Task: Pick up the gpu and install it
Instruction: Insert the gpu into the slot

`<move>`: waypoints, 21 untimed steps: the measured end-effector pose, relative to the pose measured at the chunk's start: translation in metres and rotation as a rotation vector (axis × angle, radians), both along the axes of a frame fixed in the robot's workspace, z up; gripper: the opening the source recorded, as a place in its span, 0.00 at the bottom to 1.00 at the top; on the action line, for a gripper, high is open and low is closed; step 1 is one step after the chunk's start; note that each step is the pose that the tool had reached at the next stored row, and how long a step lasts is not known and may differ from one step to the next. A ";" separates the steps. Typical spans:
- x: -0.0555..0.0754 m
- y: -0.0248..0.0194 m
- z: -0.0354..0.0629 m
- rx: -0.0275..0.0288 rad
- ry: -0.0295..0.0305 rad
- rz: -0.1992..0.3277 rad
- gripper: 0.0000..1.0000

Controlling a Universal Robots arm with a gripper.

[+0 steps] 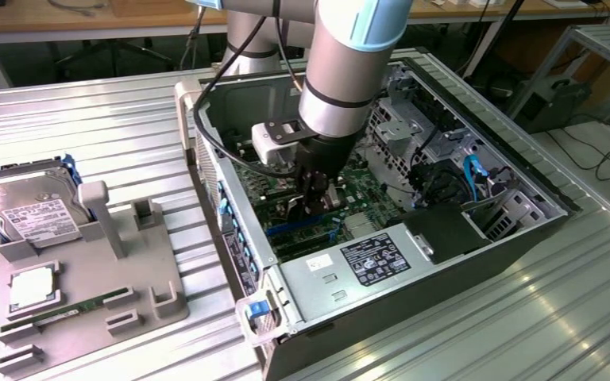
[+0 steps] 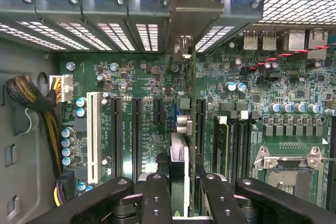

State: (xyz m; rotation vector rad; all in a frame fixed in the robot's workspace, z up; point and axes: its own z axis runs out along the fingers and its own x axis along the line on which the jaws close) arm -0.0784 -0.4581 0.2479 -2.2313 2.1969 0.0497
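Note:
My gripper point(image 1: 316, 194) is down inside the open computer case point(image 1: 517, 182), just above the green motherboard point(image 1: 364, 186). In the wrist view the gripper point(image 2: 184, 184) is shut on the gpu point(image 2: 179, 153), which I see edge-on as a thin upright card between the two black fingers point(image 2: 157, 198). The card stands over the motherboard's row of black expansion slots point(image 2: 135, 135). Its far end runs toward the case's rear slot openings point(image 2: 191, 30). Whether its lower edge sits in a slot is hidden by the card itself.
A white slot point(image 2: 94, 135) and a braided cable bundle point(image 2: 26, 93) lie to one side of the card, the processor socket point(image 2: 289, 161) to the other. The power supply point(image 1: 374, 262) fills the case's near corner. Outside, a grey fixture point(image 1: 83, 294) holds a hard drive point(image 1: 29, 210) and a RAM stick point(image 1: 67, 311).

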 end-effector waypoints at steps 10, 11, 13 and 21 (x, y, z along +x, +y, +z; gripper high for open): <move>-0.004 0.0000 -0.0004 0.0002 -0.0001 0.000 0.27; -0.004 0.0000 -0.0013 0.0004 -0.0002 0.000 0.27; -0.004 0.0000 -0.0023 0.0001 0.0001 0.000 0.27; -0.004 -0.0001 -0.0121 -0.0004 0.0039 0.000 0.27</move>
